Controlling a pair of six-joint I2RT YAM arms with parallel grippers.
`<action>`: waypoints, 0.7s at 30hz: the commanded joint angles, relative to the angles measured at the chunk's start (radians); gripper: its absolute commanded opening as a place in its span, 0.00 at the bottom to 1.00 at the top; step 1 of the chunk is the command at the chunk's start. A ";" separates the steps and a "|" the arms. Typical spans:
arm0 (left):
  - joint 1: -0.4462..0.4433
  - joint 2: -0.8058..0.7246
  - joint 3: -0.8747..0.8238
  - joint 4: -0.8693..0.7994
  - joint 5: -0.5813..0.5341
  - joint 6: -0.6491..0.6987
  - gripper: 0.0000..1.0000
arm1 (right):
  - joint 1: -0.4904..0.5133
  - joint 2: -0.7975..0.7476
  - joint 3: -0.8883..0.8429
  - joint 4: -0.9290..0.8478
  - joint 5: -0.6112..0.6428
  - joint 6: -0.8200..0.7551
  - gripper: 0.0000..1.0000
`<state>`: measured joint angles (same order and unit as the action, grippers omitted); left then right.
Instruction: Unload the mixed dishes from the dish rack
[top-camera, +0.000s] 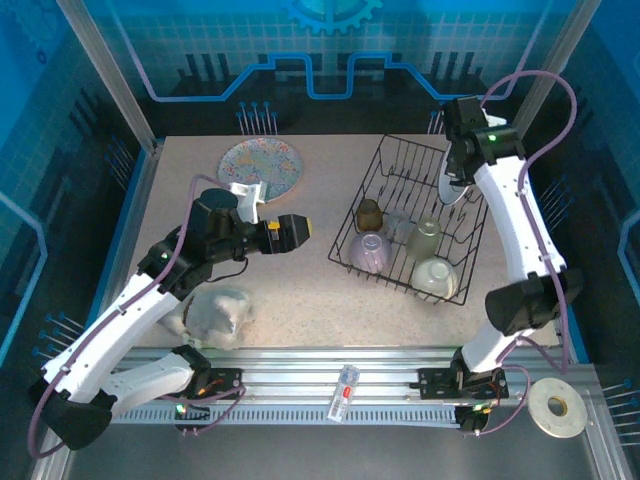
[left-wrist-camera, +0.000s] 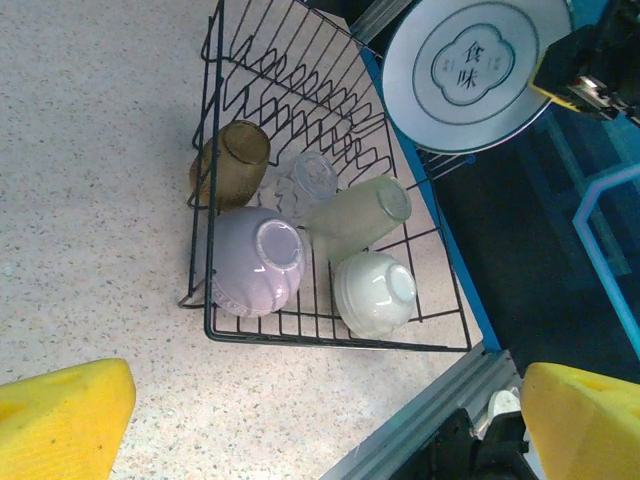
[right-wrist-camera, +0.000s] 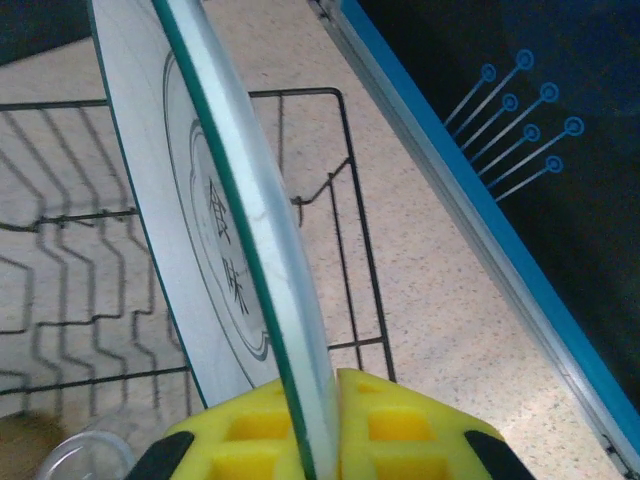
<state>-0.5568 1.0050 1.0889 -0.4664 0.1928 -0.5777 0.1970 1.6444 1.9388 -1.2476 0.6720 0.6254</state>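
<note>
The black wire dish rack (top-camera: 412, 141) stands on the right of the table. My right gripper (top-camera: 458, 178) is shut on the rim of a white plate (right-wrist-camera: 170, 200) with a printed centre, held upright on edge over the rack's far side (right-wrist-camera: 300, 93). In the rack (left-wrist-camera: 330, 340) lie a lilac bowl (left-wrist-camera: 257, 262), a white bowl (left-wrist-camera: 375, 293), a pale cup (left-wrist-camera: 360, 215), a brown cup (left-wrist-camera: 232, 160) and a clear glass (left-wrist-camera: 305, 180). A patterned plate (top-camera: 260, 165) lies flat on the table at the far left. My left gripper (top-camera: 298, 230) hangs open left of the rack, holding nothing.
A whitish plastic lump (top-camera: 215, 312) lies near the left arm at the front. A white tape ring (top-camera: 557, 408) sits off the table at the front right. A small bottle (top-camera: 343, 392) rests on the front rail. A blue raised border (right-wrist-camera: 470, 190) runs just behind the rack.
</note>
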 joint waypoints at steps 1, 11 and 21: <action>0.002 -0.017 -0.013 0.003 0.050 -0.030 0.99 | 0.061 -0.105 -0.031 0.065 -0.026 0.006 0.00; 0.044 -0.099 -0.061 0.087 0.097 -0.142 0.99 | 0.183 -0.343 -0.203 0.218 -0.175 0.053 0.00; 0.062 0.067 0.045 0.136 0.192 -0.103 0.99 | 0.161 -0.500 -0.359 0.350 -0.597 -0.007 0.00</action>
<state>-0.5045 1.0214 1.0740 -0.3573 0.3317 -0.6899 0.3656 1.1976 1.5948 -1.0016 0.2424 0.6342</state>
